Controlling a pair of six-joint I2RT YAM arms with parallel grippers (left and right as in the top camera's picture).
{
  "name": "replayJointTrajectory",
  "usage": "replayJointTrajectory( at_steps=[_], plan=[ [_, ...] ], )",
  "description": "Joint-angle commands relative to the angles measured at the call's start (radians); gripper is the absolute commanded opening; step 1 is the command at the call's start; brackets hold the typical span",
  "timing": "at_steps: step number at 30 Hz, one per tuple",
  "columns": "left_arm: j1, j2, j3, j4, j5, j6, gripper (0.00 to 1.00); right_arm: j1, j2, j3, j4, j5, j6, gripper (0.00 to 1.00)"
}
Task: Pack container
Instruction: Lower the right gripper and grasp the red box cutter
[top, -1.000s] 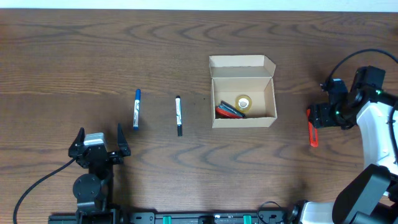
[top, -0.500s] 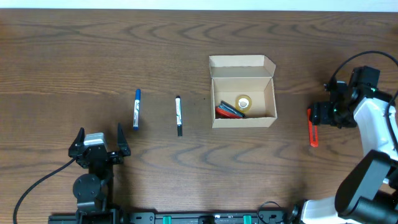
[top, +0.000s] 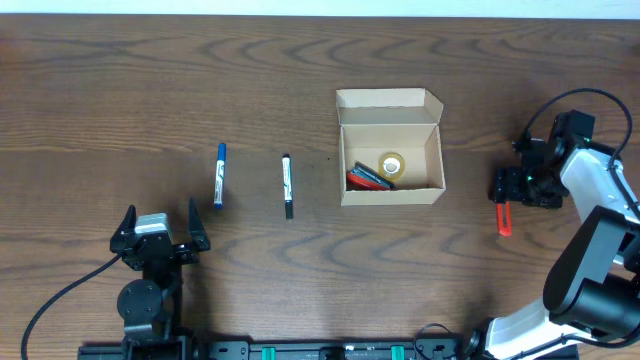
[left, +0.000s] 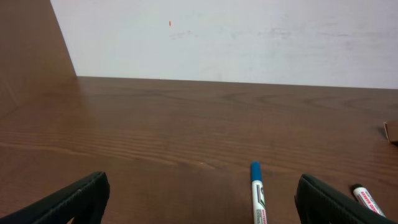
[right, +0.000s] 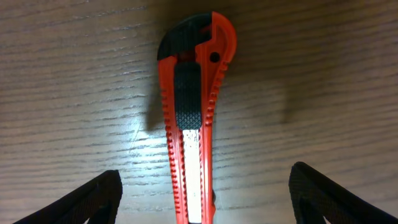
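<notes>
The tan cardboard container (top: 392, 150) stands open right of the table's middle, its lid flap folded back. Inside lie a roll of tape (top: 392, 166) and red and dark items (top: 368, 179). A red utility knife (top: 504, 219) lies on the table to the right; in the right wrist view (right: 193, 124) it runs straight between my fingers. My right gripper (top: 512, 188) is open directly over it, pointing down, fingers wide on both sides and apart from it. A blue marker (top: 219, 176) (left: 257, 196) and a black marker (top: 287, 185) (left: 368, 200) lie left of the container. My left gripper (top: 160, 228) is open and empty near the front edge.
The left arm's base (top: 145, 300) sits at the front left edge. The right arm (top: 600, 200) and its cable reach in from the right edge. A white wall (left: 236, 37) stands behind the table's far edge.
My right gripper has swung over the red utility knife and now covers its upper end in the overhead view. The left arm, markers and container have not moved.
</notes>
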Motion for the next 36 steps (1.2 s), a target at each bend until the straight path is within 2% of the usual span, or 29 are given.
replayJointTrajectory(
  at_steps=[1,15,24,36],
  plan=[
    [0.005,-0.007,-0.015,-0.048,-0.002,-0.003,0.95,-0.004,0.007,-0.003,0.008,-0.007,0.009,0.79],
    [0.005,-0.007,-0.015,-0.048,-0.002,-0.003,0.95,0.022,0.042,-0.003,0.020,-0.005,-0.010,0.78],
    [0.005,-0.007,-0.015,-0.048,-0.002,-0.003,0.95,0.080,0.075,-0.003,0.032,0.068,-0.010,0.79],
    [0.005,-0.007,-0.015,-0.048,-0.002,-0.003,0.95,0.080,0.075,-0.003,0.031,0.108,-0.008,0.79]
  ],
)
